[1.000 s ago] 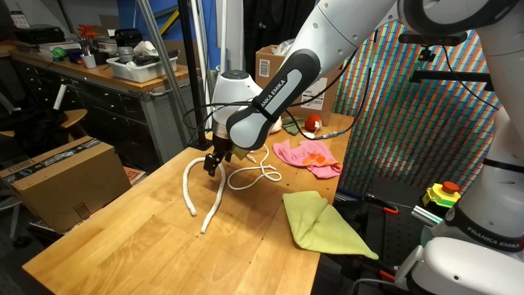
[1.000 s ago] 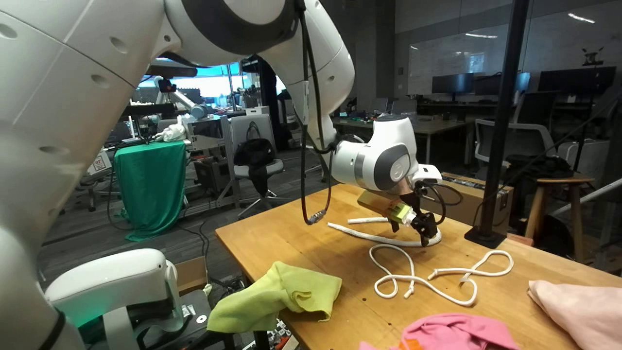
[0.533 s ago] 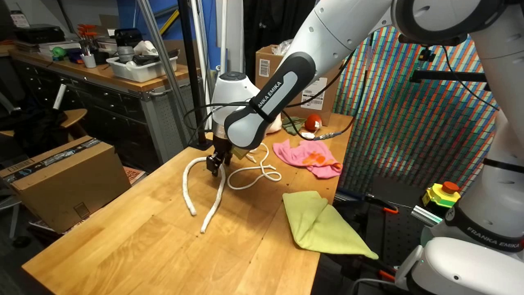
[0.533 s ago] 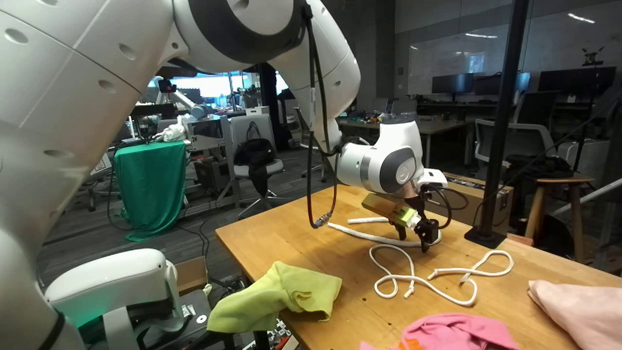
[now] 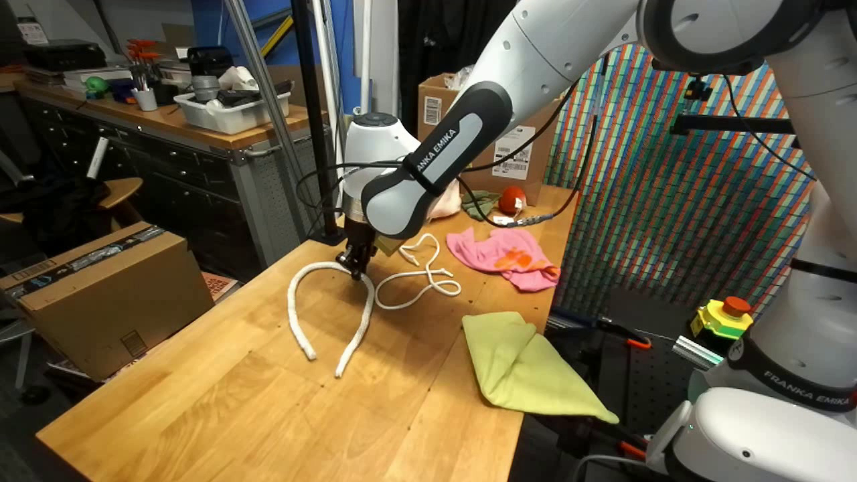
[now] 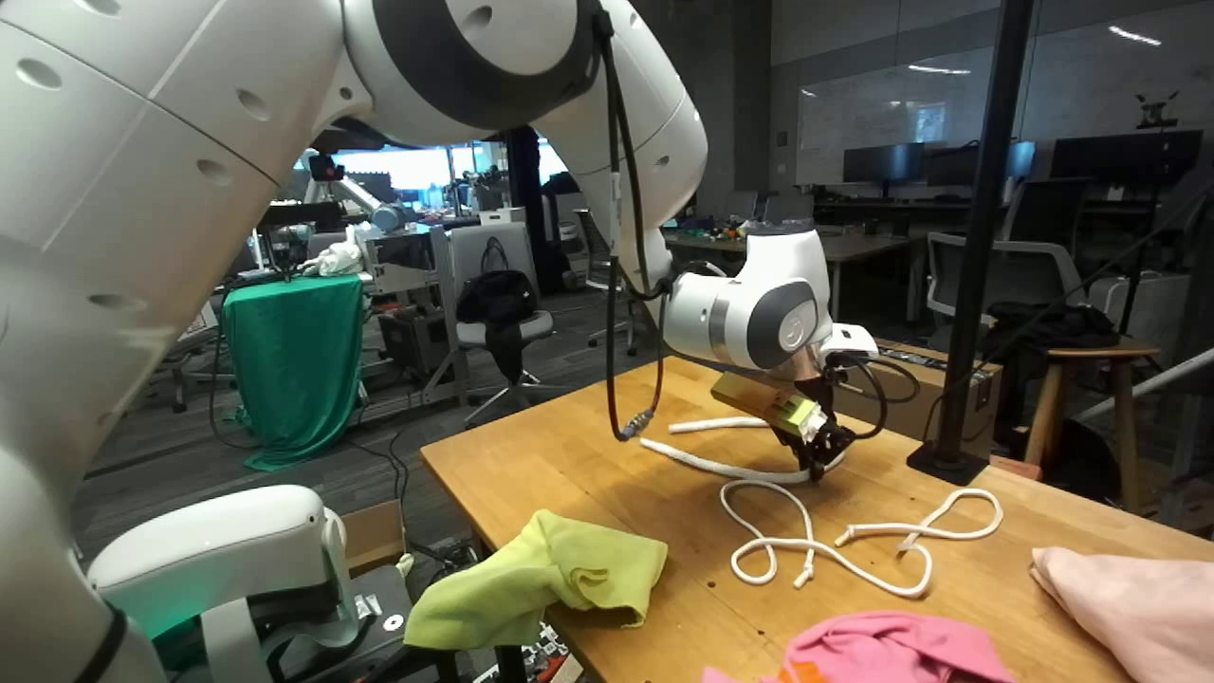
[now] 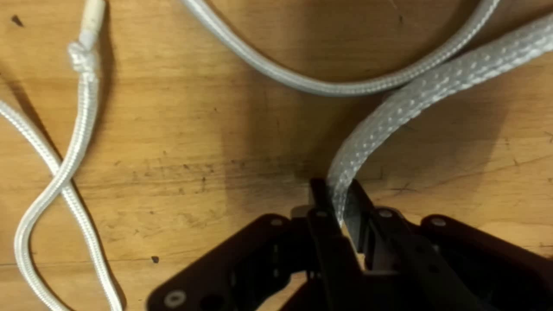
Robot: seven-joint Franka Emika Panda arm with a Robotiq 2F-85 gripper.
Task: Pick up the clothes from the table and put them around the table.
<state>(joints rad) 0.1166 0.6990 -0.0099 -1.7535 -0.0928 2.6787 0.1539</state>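
Newly shifted white rope (image 7: 402, 108) tight in tool (image 7: 337, 190), "FRANKA EMIKA" on arm (image 5: 535, 60).

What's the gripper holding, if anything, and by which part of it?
The gripper holds the thick white rope at its curved bend, not at either end.

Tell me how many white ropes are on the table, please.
2: the thick white rope, held at its bend by the gripper; the thin white cord, looped between that rope and the pink cloth. The arm may hide another.
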